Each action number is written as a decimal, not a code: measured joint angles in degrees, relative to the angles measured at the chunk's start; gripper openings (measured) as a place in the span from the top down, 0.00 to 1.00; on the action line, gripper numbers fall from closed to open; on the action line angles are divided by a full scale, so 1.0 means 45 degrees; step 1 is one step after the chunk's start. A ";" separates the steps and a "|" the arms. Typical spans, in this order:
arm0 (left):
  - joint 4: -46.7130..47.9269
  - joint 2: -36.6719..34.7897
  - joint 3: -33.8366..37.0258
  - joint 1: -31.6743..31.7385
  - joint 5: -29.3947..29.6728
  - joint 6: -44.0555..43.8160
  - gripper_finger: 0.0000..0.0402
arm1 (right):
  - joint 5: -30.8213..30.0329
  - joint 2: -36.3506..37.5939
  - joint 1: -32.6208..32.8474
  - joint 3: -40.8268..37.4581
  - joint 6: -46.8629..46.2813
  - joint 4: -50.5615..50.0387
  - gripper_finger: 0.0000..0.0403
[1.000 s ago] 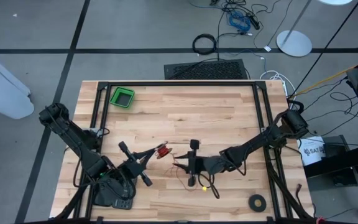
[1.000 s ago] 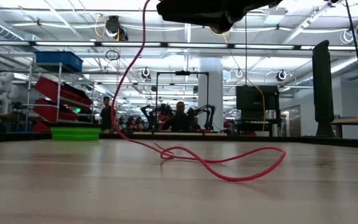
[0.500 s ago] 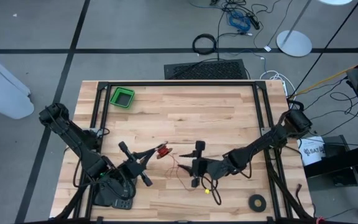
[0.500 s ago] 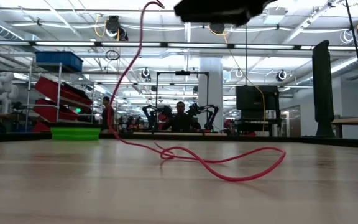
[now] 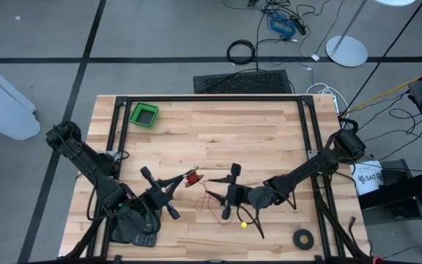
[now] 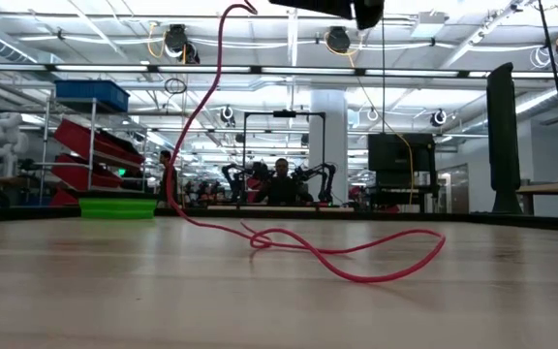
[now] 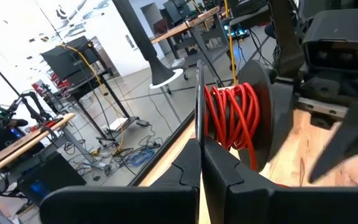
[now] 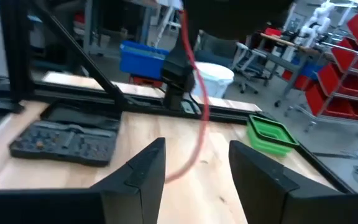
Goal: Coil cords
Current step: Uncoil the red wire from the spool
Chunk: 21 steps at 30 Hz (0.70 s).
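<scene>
Left gripper [image 5: 187, 178] clamped on rim of a spool of thin red flexible cord [image 5: 192, 177], coiled bundle beside its fingers.
Cord tail loops over the wooden table [image 5: 218, 139]; right gripper [image 5: 231, 192] above it, fingers apart.

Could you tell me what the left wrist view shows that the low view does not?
Only the left wrist view shows the red cord wound into a coil just past the left end effector, whose fingers are pressed together. Only the low view shows the cord's loose length lying in a loop on the table, and the green bin far off. Both show the red cord and the workshop beyond the table.
</scene>
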<state>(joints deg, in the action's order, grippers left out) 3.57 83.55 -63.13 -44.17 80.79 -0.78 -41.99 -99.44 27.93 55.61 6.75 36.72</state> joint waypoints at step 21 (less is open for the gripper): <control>-0.0004 0.0000 0.0000 0.0400 -0.0952 -0.0136 0.99 | 0.0909 -0.0360 -0.0718 0.0000 -0.0114 0.0859 0.67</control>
<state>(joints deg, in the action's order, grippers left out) 3.56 83.55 -63.13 -42.37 76.51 -1.39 -37.90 -101.06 24.70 55.61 6.24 40.58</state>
